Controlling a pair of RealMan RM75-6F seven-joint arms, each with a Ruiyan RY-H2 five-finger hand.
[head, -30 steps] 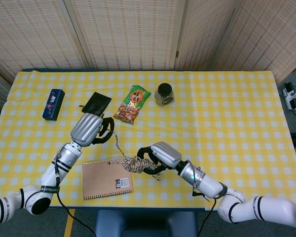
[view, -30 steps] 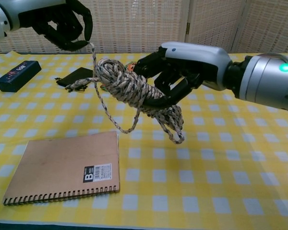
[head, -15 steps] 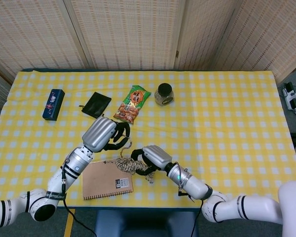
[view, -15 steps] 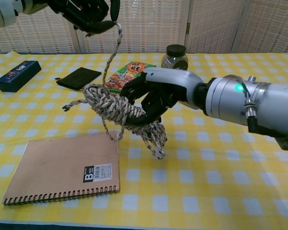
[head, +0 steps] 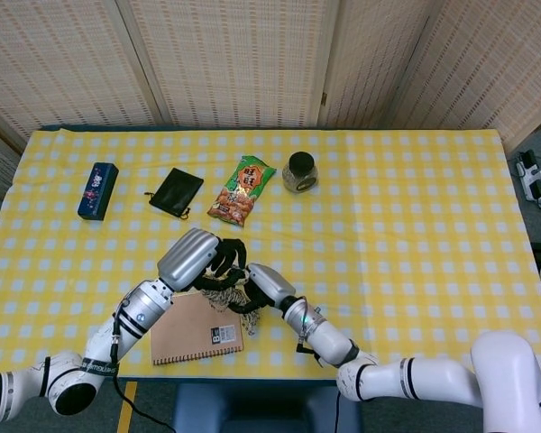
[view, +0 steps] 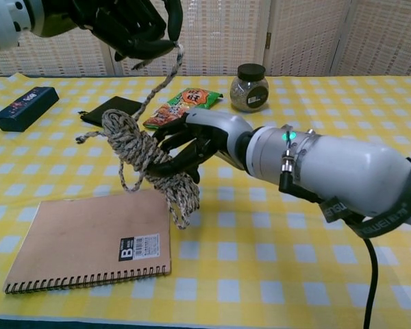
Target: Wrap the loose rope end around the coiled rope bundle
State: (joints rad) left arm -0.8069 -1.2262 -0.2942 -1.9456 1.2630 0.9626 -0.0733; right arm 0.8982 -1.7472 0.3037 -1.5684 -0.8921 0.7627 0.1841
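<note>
Coiled rope bundle (view: 140, 154): speckled cream cord, hanging in the air over the notebook (view: 89, 240) near the counter's (head: 415, 225) front edge, loops drooping. Right hand (view: 192, 140) is gripping it from the right side. Left hand (view: 133, 27) is pinching the loose rope end (view: 161, 82) above (strand slanting down to the bundle). The counter's right half is lying bare.

Two silver-white arms with smooth rounded shells, black bands at the joints, left hand (view: 127, 26) with black fingers and silver back plate, right hand (view: 192, 140) likewise, green light glowing on the right wrist, black cable trailing beneath each forearm
</note>
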